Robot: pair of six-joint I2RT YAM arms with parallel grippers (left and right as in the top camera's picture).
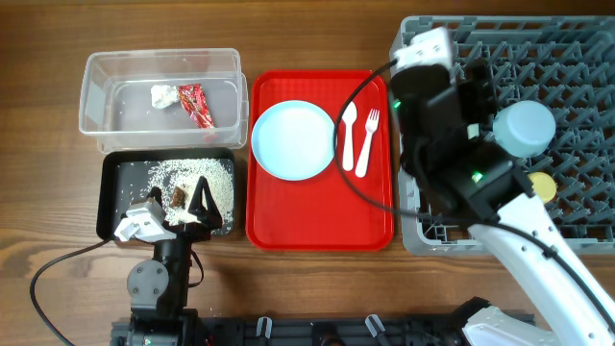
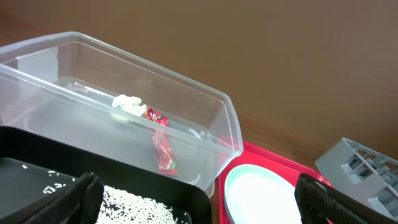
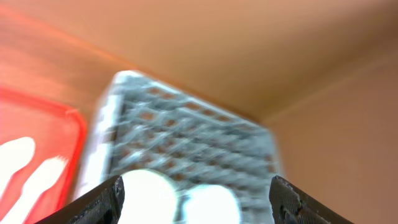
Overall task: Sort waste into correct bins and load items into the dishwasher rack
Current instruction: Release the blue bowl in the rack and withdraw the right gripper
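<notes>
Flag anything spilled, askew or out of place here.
Nothing stands out. The red wrapper and tissue lie inside the clear tub, the rice crumbs sit within the black tray, and plate, spoon and fork lie on the red tray.

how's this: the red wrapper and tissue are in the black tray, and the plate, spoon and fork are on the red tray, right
One slip: the red wrapper and tissue lie in the clear tub, not the black tray, as the overhead view shows. The plate, spoon and fork are on the red tray.
</notes>
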